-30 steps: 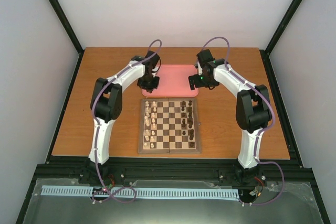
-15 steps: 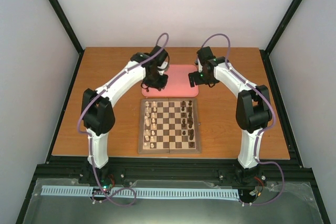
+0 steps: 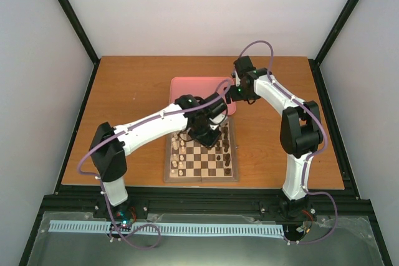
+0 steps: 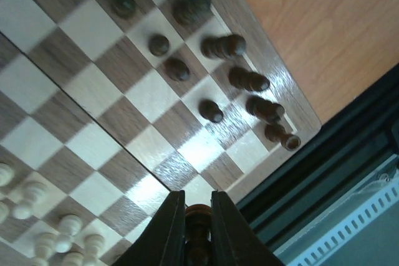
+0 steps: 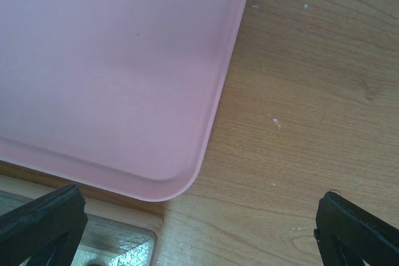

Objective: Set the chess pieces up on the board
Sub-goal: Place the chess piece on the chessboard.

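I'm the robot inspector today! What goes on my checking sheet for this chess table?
Surface: wooden table, brown and flat.
Job's things: board in the middle; dark pieces lined up along its right side, cream pieces along its left.
Clutter: pink tray behind the board.
Tools: left tool shut on a dark piece over the board; right tool open above the tray's corner.
Cables: purple cables loop along both arms.
Surroundings: white walls, black frame.
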Controlling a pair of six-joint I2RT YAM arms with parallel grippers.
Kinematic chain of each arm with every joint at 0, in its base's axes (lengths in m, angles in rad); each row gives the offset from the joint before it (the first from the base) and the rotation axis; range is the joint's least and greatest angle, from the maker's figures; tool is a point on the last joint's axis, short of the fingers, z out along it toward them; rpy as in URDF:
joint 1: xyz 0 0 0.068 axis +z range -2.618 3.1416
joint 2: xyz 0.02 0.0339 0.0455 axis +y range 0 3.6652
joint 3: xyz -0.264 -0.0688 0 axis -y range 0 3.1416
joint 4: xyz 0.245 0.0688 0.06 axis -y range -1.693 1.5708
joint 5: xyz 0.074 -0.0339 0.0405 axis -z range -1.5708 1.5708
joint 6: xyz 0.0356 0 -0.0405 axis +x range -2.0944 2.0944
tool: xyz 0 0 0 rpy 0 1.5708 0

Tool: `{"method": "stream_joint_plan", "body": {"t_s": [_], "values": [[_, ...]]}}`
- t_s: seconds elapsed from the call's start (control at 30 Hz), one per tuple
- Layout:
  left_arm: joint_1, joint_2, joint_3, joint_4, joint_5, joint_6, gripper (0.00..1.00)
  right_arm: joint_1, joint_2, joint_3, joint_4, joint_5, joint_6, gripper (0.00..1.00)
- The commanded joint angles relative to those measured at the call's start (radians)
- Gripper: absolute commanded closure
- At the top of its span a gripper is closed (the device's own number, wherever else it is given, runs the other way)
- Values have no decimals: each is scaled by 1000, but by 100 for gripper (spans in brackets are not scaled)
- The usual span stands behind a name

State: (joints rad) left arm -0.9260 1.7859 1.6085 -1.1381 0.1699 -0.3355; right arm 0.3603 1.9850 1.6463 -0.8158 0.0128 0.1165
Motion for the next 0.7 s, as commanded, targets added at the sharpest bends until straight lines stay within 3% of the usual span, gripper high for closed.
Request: {"method": "stream_joint_plan", "body": {"t_s": [0.0,0.23,0.67], "values": [[-80,-12,-40,37,6,-78,99,2,-18,-27,17,-2,4,0],[-135,38,-38,52,3,-81,99,3,-42,-53,27,-5,9,0],[-139,72,-132,192,-11,-80,99,3,-41,-94,41,13,5,0]]}}
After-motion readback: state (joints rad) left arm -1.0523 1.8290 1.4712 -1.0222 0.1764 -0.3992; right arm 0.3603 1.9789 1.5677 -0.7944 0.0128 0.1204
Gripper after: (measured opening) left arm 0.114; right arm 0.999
